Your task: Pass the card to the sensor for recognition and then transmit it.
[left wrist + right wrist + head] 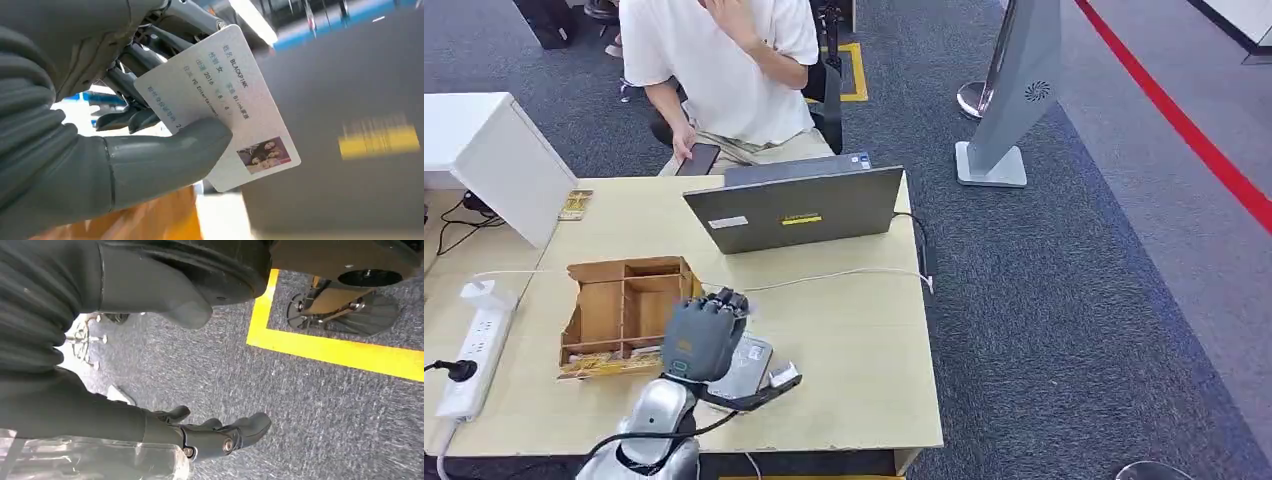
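The left wrist view shows the left robot hand (125, 130) pinching a white ID card (220, 105) between thumb and fingers. From the head view that robot hand (704, 335) hides the card and hovers over the surface (854, 340) above a grey card reader (746, 365), beside a wooden organizer (624, 310) and on the near side of a laptop (794, 208). The right robot hand (215, 432) hangs over carpet, fingers loosely apart and holding nothing.

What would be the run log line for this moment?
left hand: holds ID card | right hand: empty, hanging | card reader: on table
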